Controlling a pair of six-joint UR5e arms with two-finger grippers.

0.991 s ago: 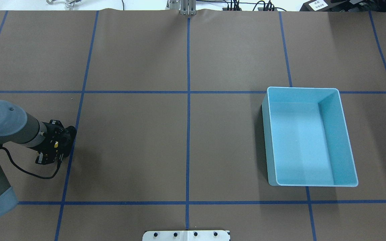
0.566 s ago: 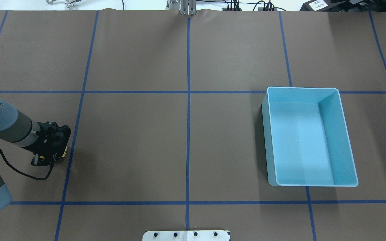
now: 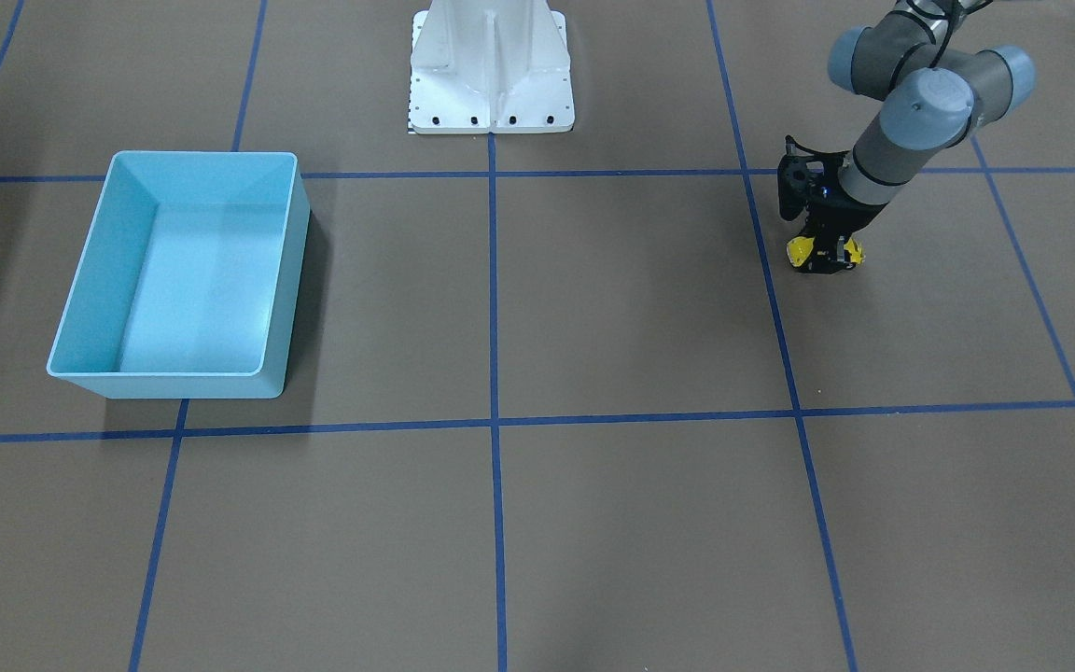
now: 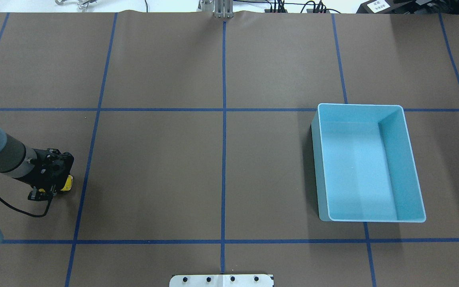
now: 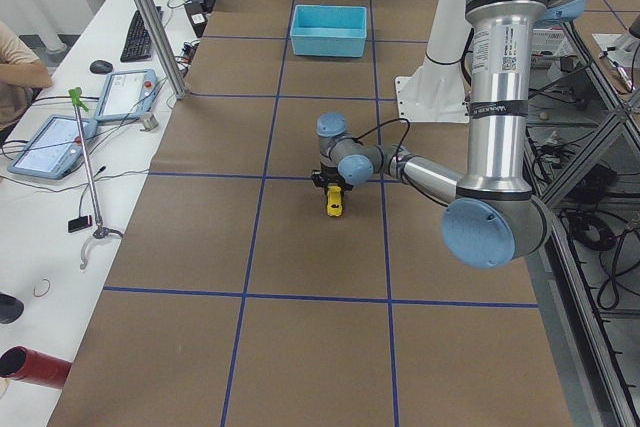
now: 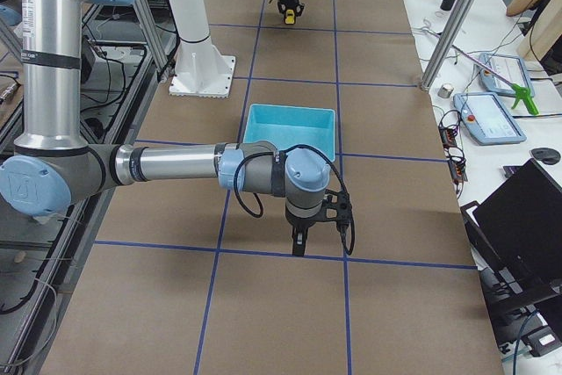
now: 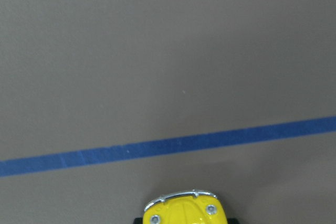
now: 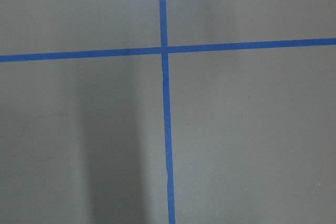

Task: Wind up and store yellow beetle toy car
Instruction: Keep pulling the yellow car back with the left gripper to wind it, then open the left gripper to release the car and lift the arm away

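Left gripper (image 3: 822, 254) near worktop's left edge, fingers clamped across yellow beetle toy car (image 3: 799, 249). Right gripper (image 6: 299, 239) beyond light blue bin (image 4: 401, 159), toward right edge; fingers fully open.

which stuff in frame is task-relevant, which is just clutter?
Job:
- yellow beetle toy car, gripped in the left tool
- light blue bin, across the table

Lying about:
- white arm pedestal
- keyboard and tablets on the side desk
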